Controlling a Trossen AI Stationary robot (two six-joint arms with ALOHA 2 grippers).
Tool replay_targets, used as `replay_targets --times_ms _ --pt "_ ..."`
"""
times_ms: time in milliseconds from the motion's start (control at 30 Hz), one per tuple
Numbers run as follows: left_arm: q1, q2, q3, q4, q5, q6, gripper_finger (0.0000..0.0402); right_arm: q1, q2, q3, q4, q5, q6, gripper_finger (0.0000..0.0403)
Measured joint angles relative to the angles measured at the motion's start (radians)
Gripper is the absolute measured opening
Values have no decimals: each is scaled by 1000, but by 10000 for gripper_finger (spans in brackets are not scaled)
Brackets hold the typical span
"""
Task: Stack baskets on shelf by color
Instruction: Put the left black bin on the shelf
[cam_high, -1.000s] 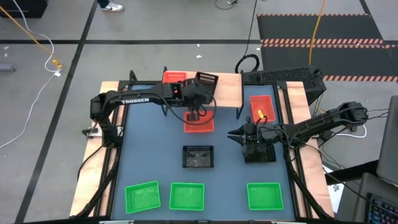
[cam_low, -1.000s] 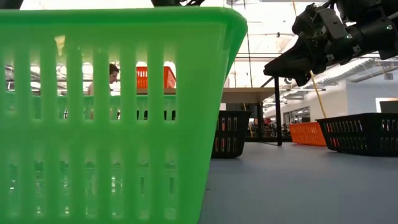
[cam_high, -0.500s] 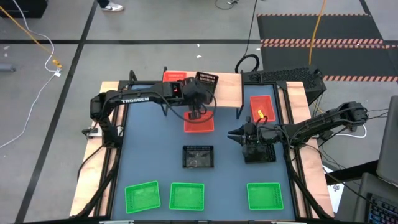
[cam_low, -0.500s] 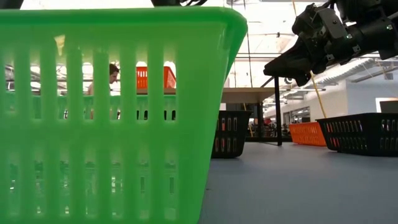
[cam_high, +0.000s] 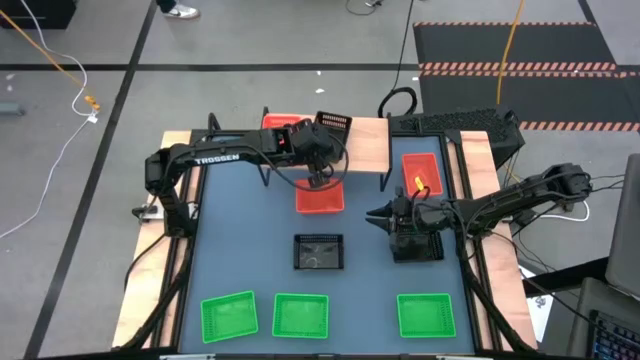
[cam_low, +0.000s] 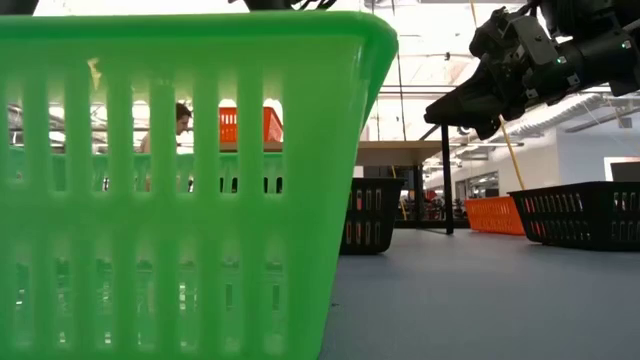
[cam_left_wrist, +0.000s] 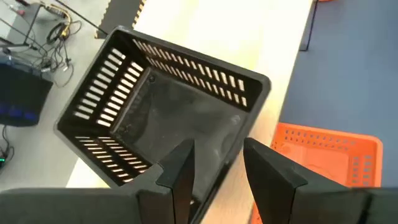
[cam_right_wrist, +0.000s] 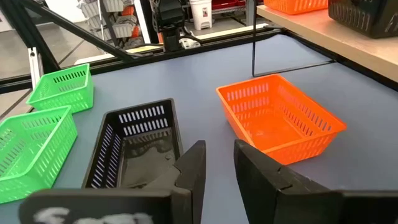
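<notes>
The light-wood shelf (cam_high: 362, 145) runs along the table's far side. On it stand a red basket (cam_high: 280, 123) and a black basket (cam_high: 333, 125), which rests on the plank (cam_left_wrist: 186, 106). My left gripper (cam_high: 319, 180) is part open at the shelf's near edge, just beyond a red basket (cam_high: 320, 198) on the blue table; its fingers (cam_left_wrist: 217, 149) are at the near rim of the black basket. My right gripper (cam_high: 377, 215) hangs open above the table (cam_low: 445, 105), between a black basket (cam_high: 318, 252) and another black basket (cam_high: 418, 245) under its arm.
A third red basket (cam_high: 422, 172) sits on the table's far right. Three green baskets (cam_high: 229, 315) (cam_high: 300, 315) (cam_high: 426, 314) line the near edge; one fills the low view (cam_low: 180, 180). The shelf's black legs (cam_high: 385, 178) stand on the table. A person shows beyond the table (cam_low: 182, 118).
My left gripper has drawn a little toward the far edge, toward the shelf, uncovering more of the red basket below it. The black basket on the shelf has shifted a little the same way; the right arm and the other baskets have kept still.
</notes>
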Motion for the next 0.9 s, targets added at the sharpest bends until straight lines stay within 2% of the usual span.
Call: replay_targets --times_ms 567,700,800,900 --pt "-123 -118 1 -20 -3 116 141 0 0 0 -7 0 0 80" --pt "-110 -126 2 9 13 165 140 0 0 0 5 0 0 80" --pt "-79 -88 -5 3 82 267 140 0 0 0 18 0 0 80" --pt "-51 -37 -8 -7 99 314 141 0 0 0 17 0 3 80"
